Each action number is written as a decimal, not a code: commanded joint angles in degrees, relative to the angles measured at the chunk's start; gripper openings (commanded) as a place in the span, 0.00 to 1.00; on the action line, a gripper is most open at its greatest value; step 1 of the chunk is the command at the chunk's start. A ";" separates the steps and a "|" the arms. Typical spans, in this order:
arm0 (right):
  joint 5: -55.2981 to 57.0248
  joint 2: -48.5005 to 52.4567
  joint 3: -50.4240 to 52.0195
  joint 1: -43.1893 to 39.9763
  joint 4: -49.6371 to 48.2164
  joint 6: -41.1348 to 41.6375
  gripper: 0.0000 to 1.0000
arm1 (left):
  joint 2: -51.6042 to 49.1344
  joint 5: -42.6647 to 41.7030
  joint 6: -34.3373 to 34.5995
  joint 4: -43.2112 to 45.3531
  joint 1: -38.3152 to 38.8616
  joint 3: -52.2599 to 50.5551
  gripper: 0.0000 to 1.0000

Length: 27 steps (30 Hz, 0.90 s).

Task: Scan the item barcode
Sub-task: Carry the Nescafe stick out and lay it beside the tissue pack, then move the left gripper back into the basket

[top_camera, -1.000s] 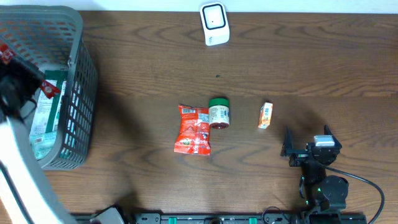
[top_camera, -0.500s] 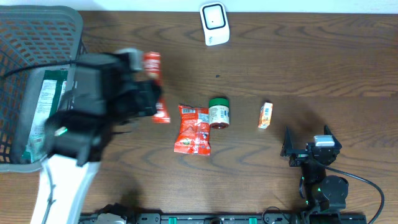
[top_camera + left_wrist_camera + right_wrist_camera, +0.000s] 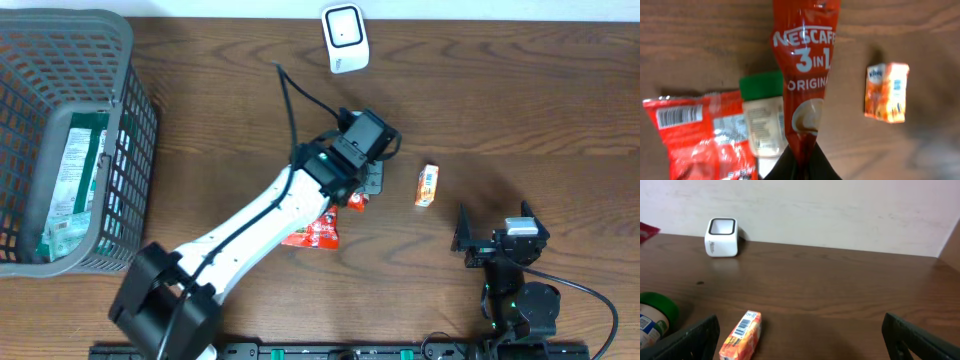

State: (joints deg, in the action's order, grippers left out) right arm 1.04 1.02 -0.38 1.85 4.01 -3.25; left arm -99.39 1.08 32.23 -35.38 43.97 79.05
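Left gripper (image 3: 802, 167): clamped tight on one end of a red sachet (image 3: 805, 75), so that the rest of the pack stays free and uncovered for reading.
Sachet: hangs from that pinch above the middle of the table (image 3: 520, 100), over the jar (image 3: 762, 120). The face toward the wrist camera shows only branding, so the barcode is probably on the far side.
Scanner (image 3: 345, 38): stands at the far edge, well apart from the sachet, its window turned up toward the overhead camera. The code probably has to be brought over it and turned to face it.
Right gripper (image 3: 493, 230): jaws wide apart and holding nothing, parked low at the near right, out of the left arm's way.
Jar, packet (image 3: 687, 130), box (image 3: 886, 92): lie loose mid-table; the jar touches the packet and the box sits apart.
Basket (image 3: 120, 60): at the left edge, with more packs inside; probably the supply.
Risk: held by one end only, the limp pack may swing or curl, which would tilt the code away.
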 commanded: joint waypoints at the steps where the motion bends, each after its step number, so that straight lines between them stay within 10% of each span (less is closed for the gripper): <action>1: -0.07 -0.26 0.07 0.00 0.15 -0.50 0.99 | 0.55 4.55 1.31 1.44 0.55 0.42 0.17; 8: -0.07 -0.26 0.07 0.00 0.15 -0.50 0.99 | 0.72 4.52 0.76 1.57 1.14 0.46 0.64; 16: -0.07 -0.26 0.07 0.00 0.17 -0.50 0.99 | 5.46 5.90 0.44 -2.78 0.48 2.93 0.60; 27: -0.07 -0.26 0.07 0.00 0.17 -0.50 0.99 | 13.62 16.96 -6.73 -32.30 -16.79 23.67 0.65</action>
State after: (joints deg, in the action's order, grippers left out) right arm 1.04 1.02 -0.36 1.85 3.99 -3.25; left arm -88.07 10.94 28.18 -63.94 33.36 96.31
